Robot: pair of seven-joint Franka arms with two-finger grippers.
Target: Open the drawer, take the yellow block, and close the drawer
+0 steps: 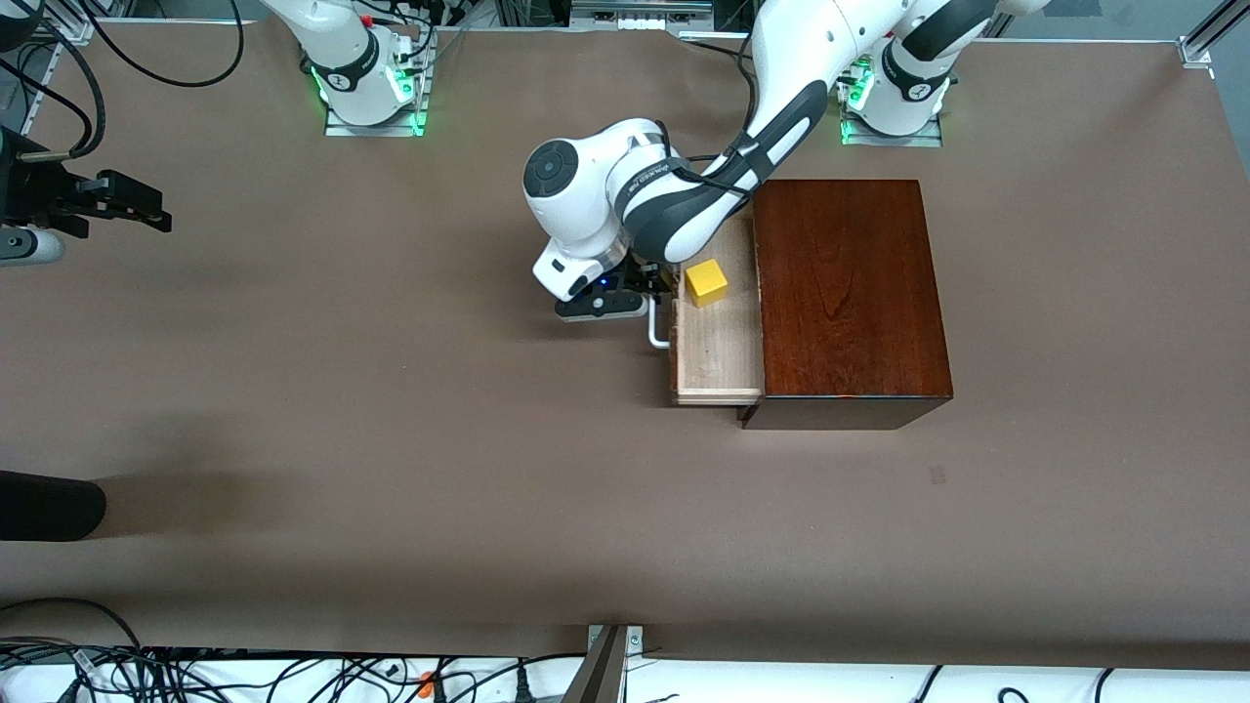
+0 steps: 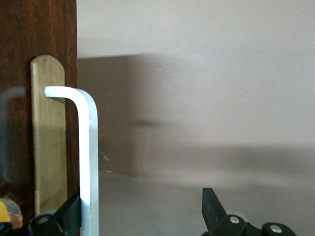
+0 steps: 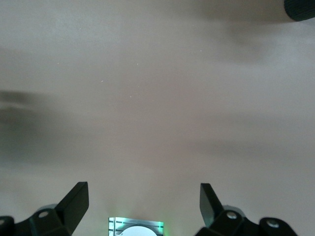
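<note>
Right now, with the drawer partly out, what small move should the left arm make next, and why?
Probably keep the left gripper at the handle and pull the drawer further out. Its fingers stand open beside the handle, and the block lies uncovered in the drawer. The right gripper waits, open.

No legible text — none anywhere except the brand lettering on the white left arm.

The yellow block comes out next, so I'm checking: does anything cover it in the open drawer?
Nothing visible does. The yellow block sits uncovered in the drawer, which is pulled partly out. The left hand is at the white handle.
</note>
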